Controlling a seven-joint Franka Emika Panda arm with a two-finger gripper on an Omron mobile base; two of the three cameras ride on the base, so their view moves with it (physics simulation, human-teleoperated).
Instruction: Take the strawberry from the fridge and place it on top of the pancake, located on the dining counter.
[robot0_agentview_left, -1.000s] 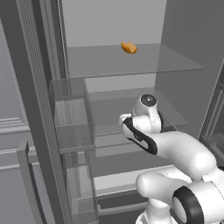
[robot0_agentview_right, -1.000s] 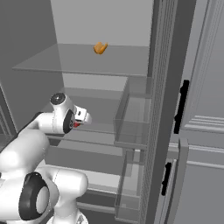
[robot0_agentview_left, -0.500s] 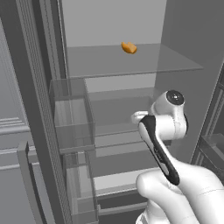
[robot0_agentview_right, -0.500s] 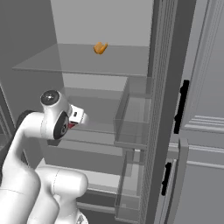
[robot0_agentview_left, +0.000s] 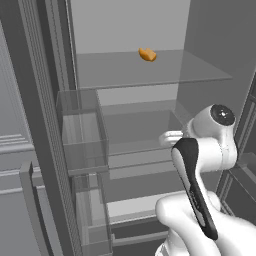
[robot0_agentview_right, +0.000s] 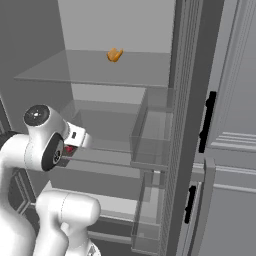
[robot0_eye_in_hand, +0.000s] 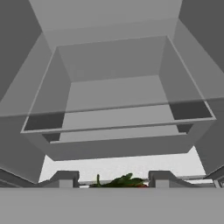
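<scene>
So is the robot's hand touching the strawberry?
Touching: hand view shows the strawberry wedged between the gripper's fingertips.

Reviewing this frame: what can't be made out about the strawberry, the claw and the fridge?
- Strawberry: hand view shows green leaves and a red sliver; the grey band cuts off the rest. In the right base view a red patch peeks past the arm.
- Claw: just the fingertips show, so contact with the berry is unclear.
- Fridge lower shelf: left base view, partly hidden by the arm.
- Orange-brown lump: too small to identify.

I see the strawberry (robot0_eye_in_hand: 124, 182), red with green leaves, sitting between my fingertips, in front of the open fridge (robot0_agentview_left: 150, 115).
</scene>
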